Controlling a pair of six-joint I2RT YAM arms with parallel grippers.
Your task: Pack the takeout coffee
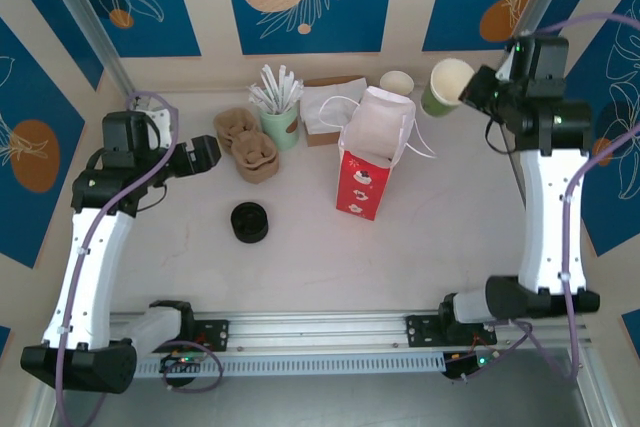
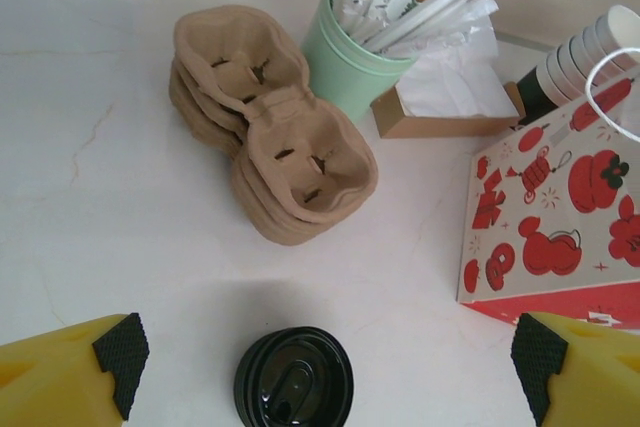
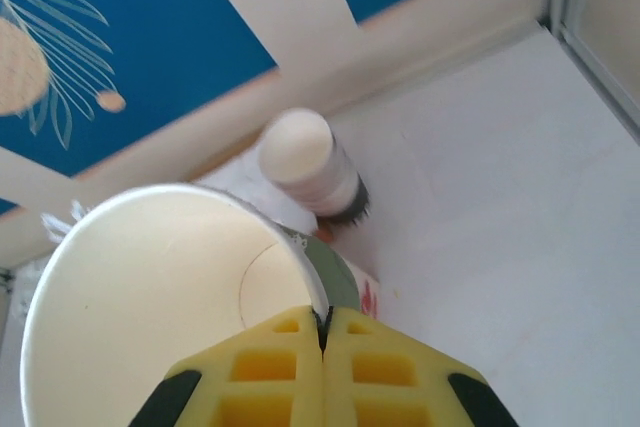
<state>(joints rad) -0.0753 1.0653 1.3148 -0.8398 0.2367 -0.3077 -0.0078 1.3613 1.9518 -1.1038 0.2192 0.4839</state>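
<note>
At the far right, your right gripper (image 3: 320, 332) pinches the lidless green cup (image 1: 447, 85) by its rim; your left gripper (image 1: 206, 154) hangs spread near the black lid (image 1: 249, 222). Capping and bagging remain; the red bag (image 1: 372, 162) looks empty.

open tabletop (image 1: 420, 247) nr front, bag (image 1: 362, 185) blocks ctr

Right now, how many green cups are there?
2. A pale green cup of wrapped straws stands at the back beside the cardboard carriers; an open green cup is pinched at its rim in the right arm's jaws, back right. The red bag could hide more.
</note>
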